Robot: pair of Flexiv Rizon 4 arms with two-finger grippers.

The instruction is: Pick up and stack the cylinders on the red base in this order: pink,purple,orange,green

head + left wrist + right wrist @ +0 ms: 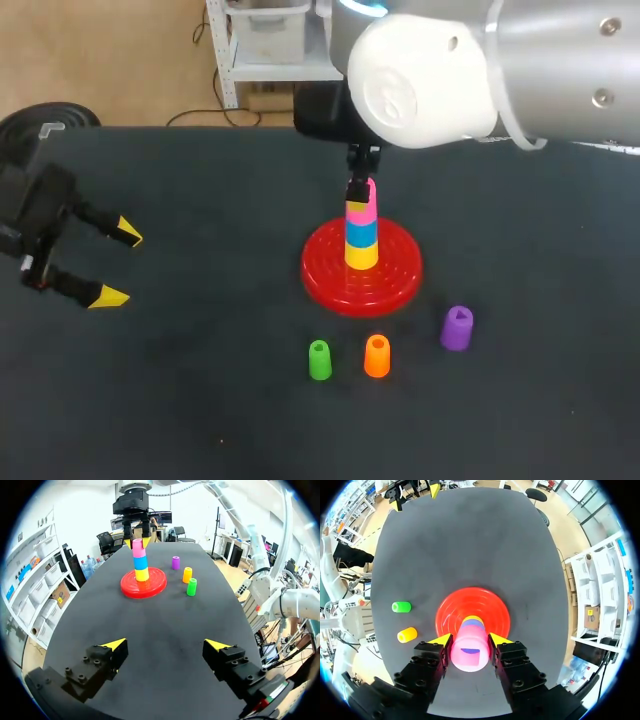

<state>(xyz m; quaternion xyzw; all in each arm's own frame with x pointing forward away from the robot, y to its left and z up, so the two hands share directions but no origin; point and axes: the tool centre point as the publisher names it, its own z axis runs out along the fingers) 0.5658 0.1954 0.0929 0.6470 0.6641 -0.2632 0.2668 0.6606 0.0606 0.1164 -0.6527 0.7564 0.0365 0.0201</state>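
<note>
Right gripper (470, 640) tight on pink cylinder (469, 654), upright atop stack (361, 245)

The pink cylinder (469, 652) is clasped on two sides by the yellow-tipped right jaws. Just beneath it, the edges of a blue piece (476, 623) and a yellow piece (473, 617) are glimpsed over the red base (492, 607). On the dark bench (470, 545), the green cylinder (401, 607) and the orange cylinder (407, 634) are found near each other, apart from the base.

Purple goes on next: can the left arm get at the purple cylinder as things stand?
Probably not cleanly: from the open left gripper, the purple cylinder stands farthest, past the green cylinder, orange cylinder and red base.
</note>
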